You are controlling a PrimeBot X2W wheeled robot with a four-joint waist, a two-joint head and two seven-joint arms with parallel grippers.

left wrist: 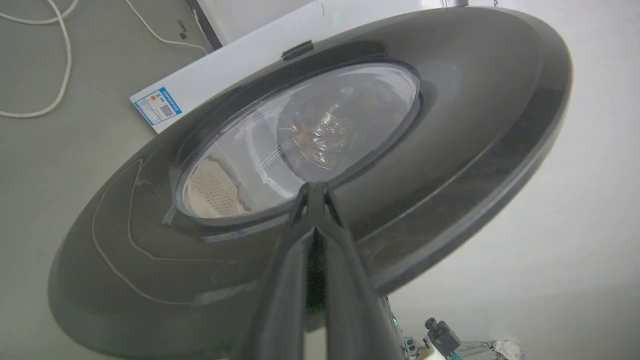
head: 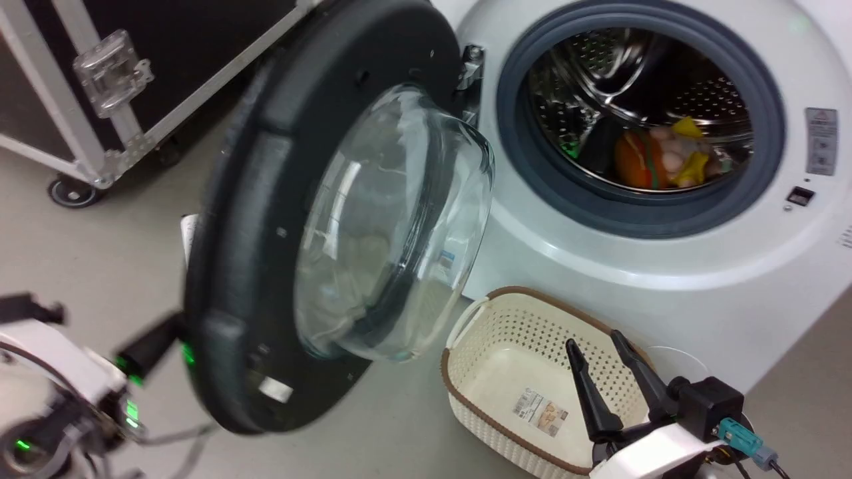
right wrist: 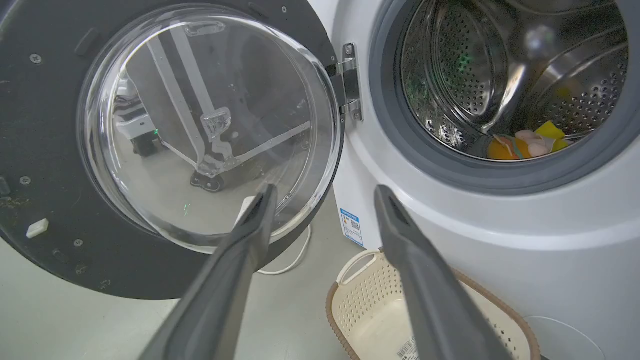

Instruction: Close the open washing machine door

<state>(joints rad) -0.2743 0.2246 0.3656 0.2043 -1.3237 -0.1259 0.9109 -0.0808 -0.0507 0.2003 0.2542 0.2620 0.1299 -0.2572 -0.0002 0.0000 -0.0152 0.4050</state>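
Door: the washing machine door [head: 266, 219] stood open, swung partway out from the washing machine [head: 599, 279]. It hung on the metal hinge [head: 470, 66] at the porthole's left edge in the head view.
Door faces: the black inner rim and bulging glass faced the head camera. The smooth outer face showed in the left wrist view.
Left gripper: the left gripper [left wrist: 312, 189] had its jaws clenched together with nothing between them. The tips sat against the door's outer face, just below the window edge; contact looked likely.
Right gripper: the right gripper [head: 594, 341] had its jaws released and spread, and it was empty. It hovered over the basket [head: 466, 346], well apart from the door.
Drum: the steel drum [head: 639, 86] was exposed inside the grey gasket [head: 512, 133]. Orange and yellow soft items [head: 659, 159] lay at its bottom.
Basket: cream, perforated, with a brown rim. It was on the floor [head: 100, 253] just beside the washer front, below the door's glass, with a sticker inside.
Label: the blue label [right wrist: 351, 226] was low on the washer front.
Background: a black flight case [head: 166, 40] with metal edges and a castor [head: 70, 191] was behind the door. A white cable [left wrist: 60, 75] lay on the floor.
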